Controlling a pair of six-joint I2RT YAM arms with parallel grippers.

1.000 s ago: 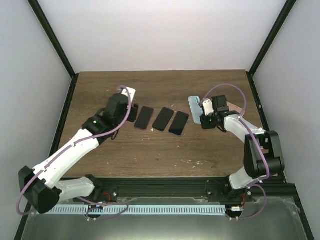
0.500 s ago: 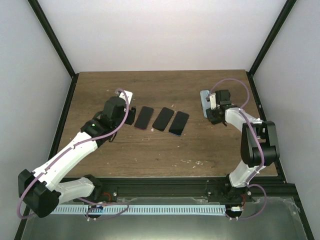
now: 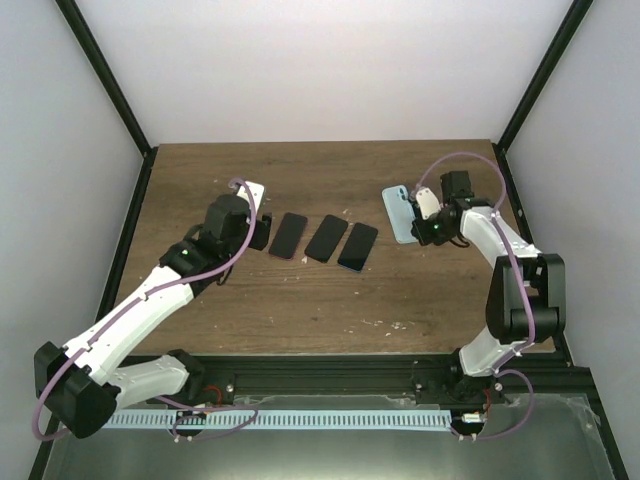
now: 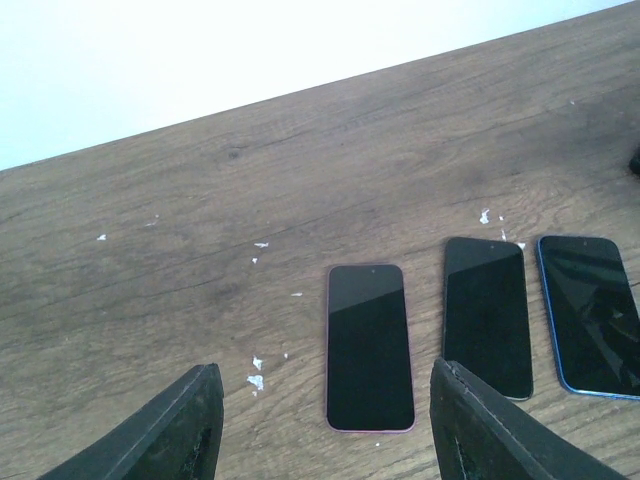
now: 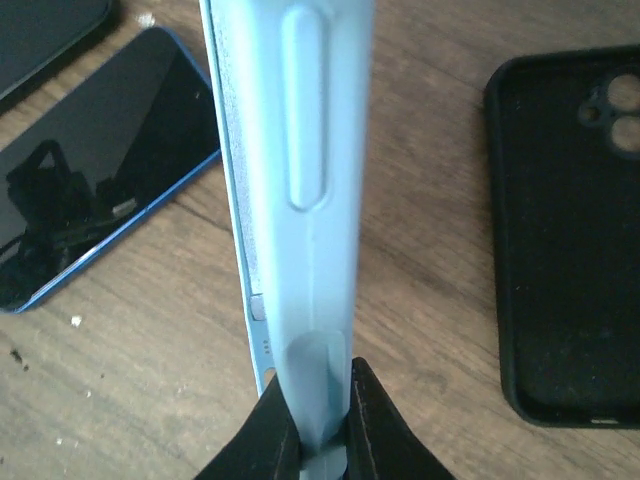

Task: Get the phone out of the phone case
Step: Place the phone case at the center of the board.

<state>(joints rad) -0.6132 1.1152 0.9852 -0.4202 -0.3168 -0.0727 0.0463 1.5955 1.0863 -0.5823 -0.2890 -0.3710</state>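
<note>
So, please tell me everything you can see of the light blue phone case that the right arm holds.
The light blue phone case looks like soft, matte rubber or silicone, with rounded corners. In the right wrist view it shows edge-on, and one long raised button cover and a shorter one lie along that edge. The right fingers are shut on its near end and hold it over the wooden table. Whether its far end touches the wood I cannot tell.
</note>
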